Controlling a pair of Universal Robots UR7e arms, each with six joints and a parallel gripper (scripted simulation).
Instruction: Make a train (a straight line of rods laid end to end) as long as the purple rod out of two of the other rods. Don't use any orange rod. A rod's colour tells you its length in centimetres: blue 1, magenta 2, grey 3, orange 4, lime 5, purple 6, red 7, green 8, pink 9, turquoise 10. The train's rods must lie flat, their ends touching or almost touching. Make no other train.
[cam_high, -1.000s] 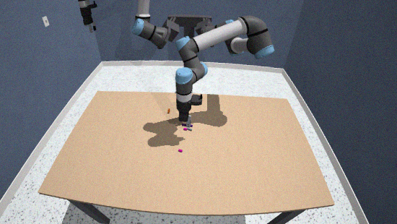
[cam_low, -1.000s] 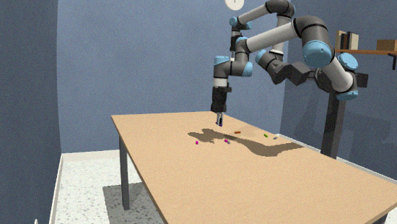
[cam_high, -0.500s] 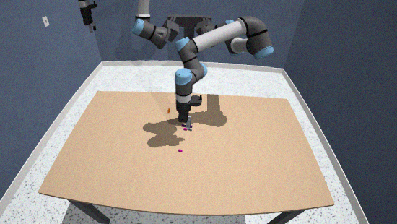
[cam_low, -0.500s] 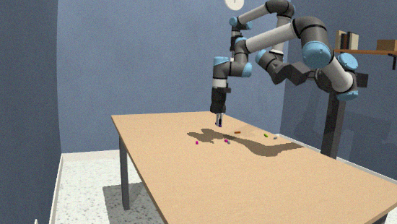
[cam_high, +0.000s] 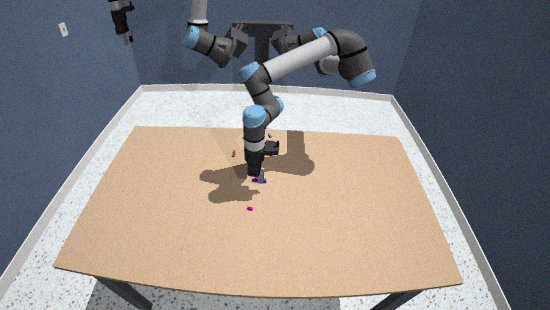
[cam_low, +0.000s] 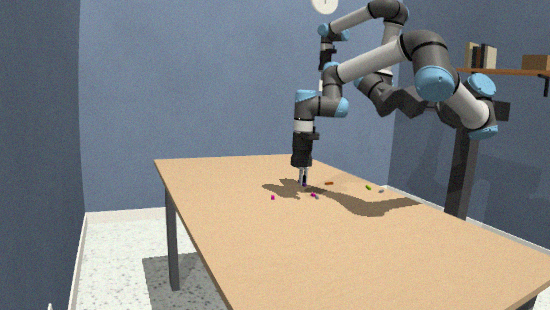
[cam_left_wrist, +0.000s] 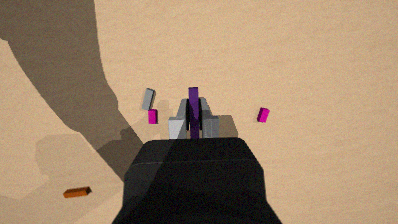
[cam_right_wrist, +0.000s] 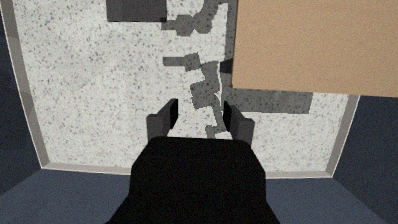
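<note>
My left gripper (cam_high: 260, 179) (cam_low: 303, 183) (cam_left_wrist: 193, 108) is shut on the purple rod (cam_high: 263, 181) (cam_low: 304, 185) (cam_left_wrist: 193, 98) and holds it above the table. A magenta rod (cam_high: 255, 178) (cam_low: 313, 194) (cam_left_wrist: 153, 116) lies near a grey rod (cam_low: 317, 197) (cam_left_wrist: 148, 99); their ends almost meet, with the grey one at a slight angle. Another magenta rod (cam_high: 250, 208) (cam_low: 272, 197) (cam_left_wrist: 263, 115) lies apart on the other side of the gripper. A lime rod (cam_low: 368, 187) and a greyish rod (cam_high: 270, 135) (cam_low: 381, 191) lie near the arms' base. My right gripper (cam_high: 128, 40) (cam_right_wrist: 200, 109) is open and empty.
An orange rod (cam_high: 233, 153) (cam_low: 329, 183) (cam_left_wrist: 77, 192) lies off to one side of the left gripper. The right gripper hangs high beyond the table (cam_high: 350, 225) (cam_right_wrist: 310, 45), over the floor beside a table corner. The left arm casts a broad shadow near the rods.
</note>
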